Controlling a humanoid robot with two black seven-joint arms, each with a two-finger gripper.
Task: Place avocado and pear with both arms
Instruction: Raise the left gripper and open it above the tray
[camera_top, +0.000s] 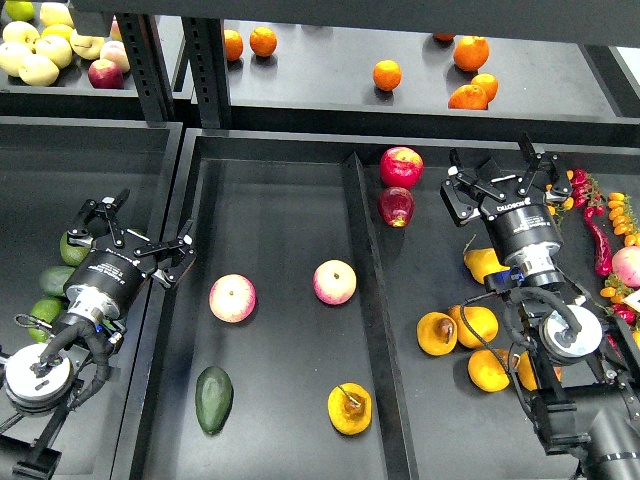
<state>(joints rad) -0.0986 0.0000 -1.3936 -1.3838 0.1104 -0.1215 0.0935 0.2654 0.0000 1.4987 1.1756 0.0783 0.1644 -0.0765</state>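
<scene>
The left gripper (135, 228) hangs with its fingers spread and nothing between them, over the wall between the left bin and the middle tray (270, 215). The right gripper (500, 172) is likewise spread and empty, above the right-hand bin near two red apples (399, 186). Both task fruits lie apart on the middle tray's floor: the avocado (214, 399) near the front left, the pear (350, 408) to its right, near the divider. Two pink apples (283, 290) sit just beyond them. If more placing remains, the risk looks like confusion: lighter avocados (56, 275) lie beside the left arm and similar yellow fruit (465, 335) under the right. Round fruit may also roll on the smooth floor.
</scene>
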